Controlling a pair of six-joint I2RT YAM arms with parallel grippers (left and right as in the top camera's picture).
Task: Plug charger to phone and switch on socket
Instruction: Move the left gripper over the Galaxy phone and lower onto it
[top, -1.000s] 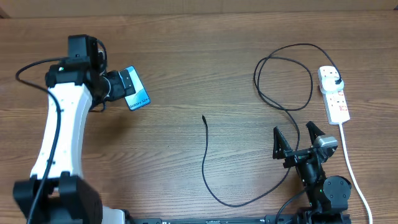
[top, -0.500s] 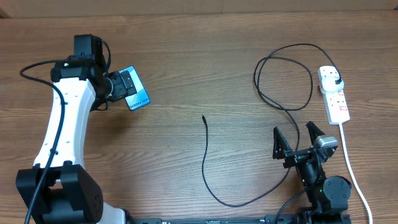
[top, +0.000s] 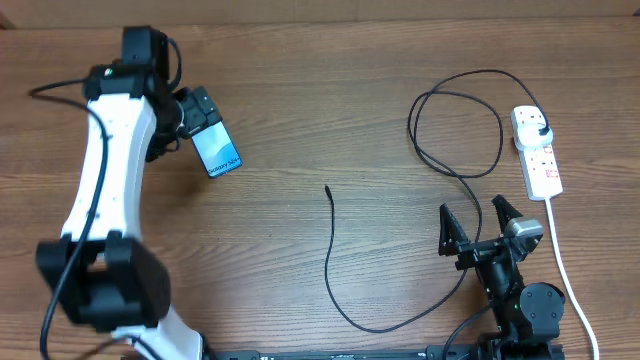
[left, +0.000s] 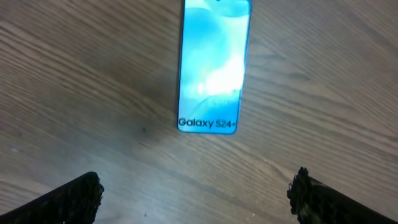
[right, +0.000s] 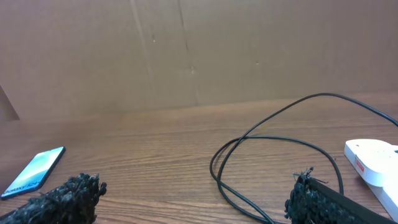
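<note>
The phone (top: 219, 152) lies flat on the wood at the upper left, with a light blue screen and "Galaxy S24" text at its near end. In the left wrist view the phone (left: 214, 62) sits ahead of my left gripper (left: 196, 186), whose fingers stand wide open and empty. The left gripper (top: 205, 115) hovers by the phone's far end. The charger (top: 335, 262) is a thin black cable. Its loose tip (top: 328, 189) rests mid-table and its plug (top: 540, 131) sits in the socket (top: 540, 160). My right gripper (top: 471, 215) is open near the front edge, empty.
The socket's white cord (top: 562, 262) runs toward the front right edge beside the right arm. The charger cable makes a big loop (right: 273, 144) ahead of my right gripper (right: 193, 186). The socket (right: 373, 160) shows at the right and a cardboard wall (right: 186, 56) stands behind the table.
My left arm has swung toward the far edge, pulling its gripper back off the phone, so more of the blue screen shows. The right arm, charger and socket have not moved.
</note>
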